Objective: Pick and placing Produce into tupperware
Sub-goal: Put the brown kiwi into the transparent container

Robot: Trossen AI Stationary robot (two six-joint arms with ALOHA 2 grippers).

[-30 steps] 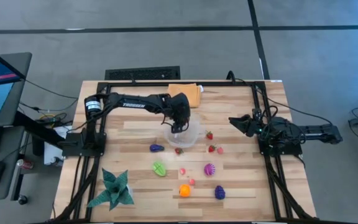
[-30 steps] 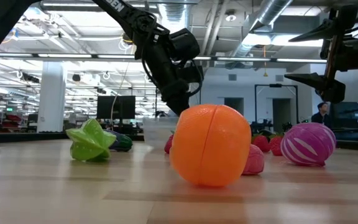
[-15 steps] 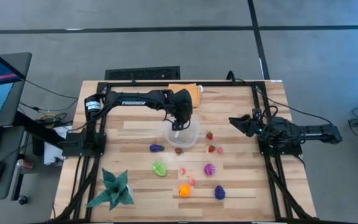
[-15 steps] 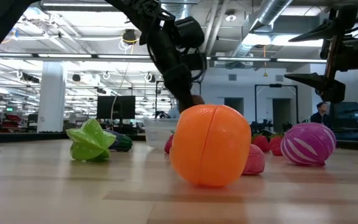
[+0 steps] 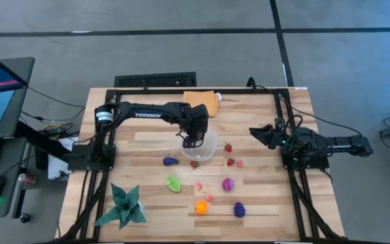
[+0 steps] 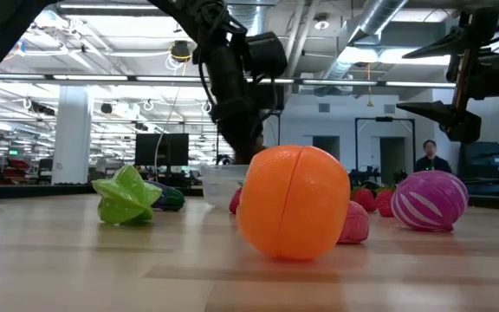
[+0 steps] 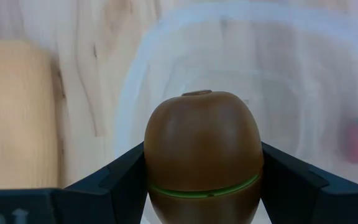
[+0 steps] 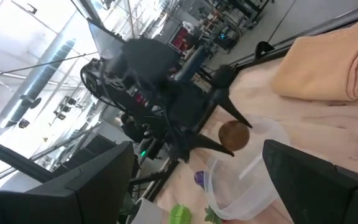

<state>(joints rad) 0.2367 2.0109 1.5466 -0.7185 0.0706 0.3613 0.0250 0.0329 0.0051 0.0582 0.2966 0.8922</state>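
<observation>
My left gripper (image 5: pixel 192 140) hangs over the left part of the clear tupperware (image 5: pixel 206 146) at the table's middle, shut on a brown toy fruit (image 7: pixel 202 152). The right wrist view also shows that fruit (image 8: pixel 234 135) above the tupperware (image 8: pixel 247 180). Loose produce lies on the table nearer the front: a purple piece (image 5: pixel 170 161), a green one (image 5: pixel 174 184), an orange one (image 5: pixel 201 207), a magenta one (image 5: pixel 229 184), a dark purple one (image 5: pixel 239 209) and small red ones (image 5: pixel 227 147). My right gripper (image 5: pixel 259 133) waits open at the right side, clear of everything. My left gripper pinches the brown fruit by its two opposite sides (image 7: pixel 157 168) between its two fingers (image 7: pixel 120 180), at the half with the green seam. The fingers slant steeply down from above. The fruit is lifted clear over the tupperware, its rounded brown end pointing away from the gripper.
A folded orange cloth (image 5: pixel 205 103) lies at the far edge just behind the tupperware. A green spiky star-shaped plant (image 5: pixel 122 207) stands at the near left corner. Black frame rails (image 5: pixel 93 176) run along the table's sides.
My left gripper, still shut on the brown fruit, has risen a little over the tupperware and tipped to point more steeply down. The fruit has gone with it.
</observation>
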